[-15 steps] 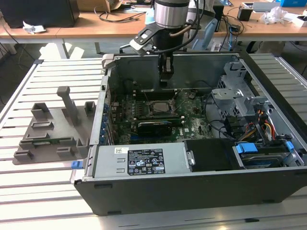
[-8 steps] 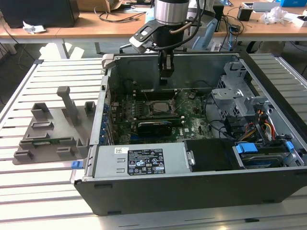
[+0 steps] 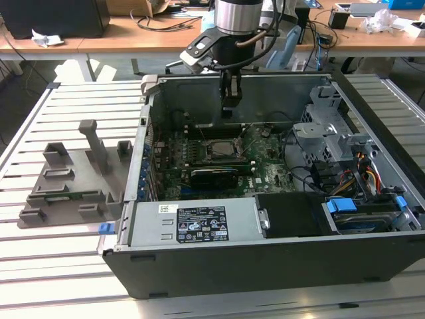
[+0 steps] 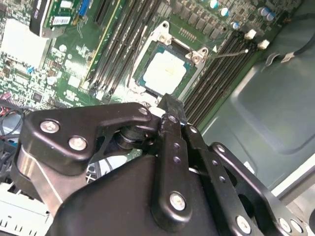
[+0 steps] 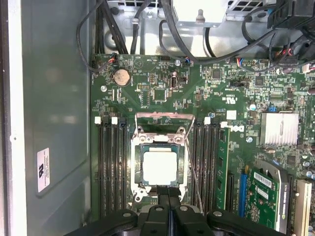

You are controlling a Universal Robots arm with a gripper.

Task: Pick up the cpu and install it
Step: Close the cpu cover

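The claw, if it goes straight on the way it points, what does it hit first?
Likely the socket frame beside the cpu lying in it: the shut claw hangs over that edge in the first wrist view. Depth is unclear; it may meet the cpu.

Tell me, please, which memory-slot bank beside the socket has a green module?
The bank on the heatsink side: a green module stands at its outer edge, while the bank nearer the case wall shows only black slots.
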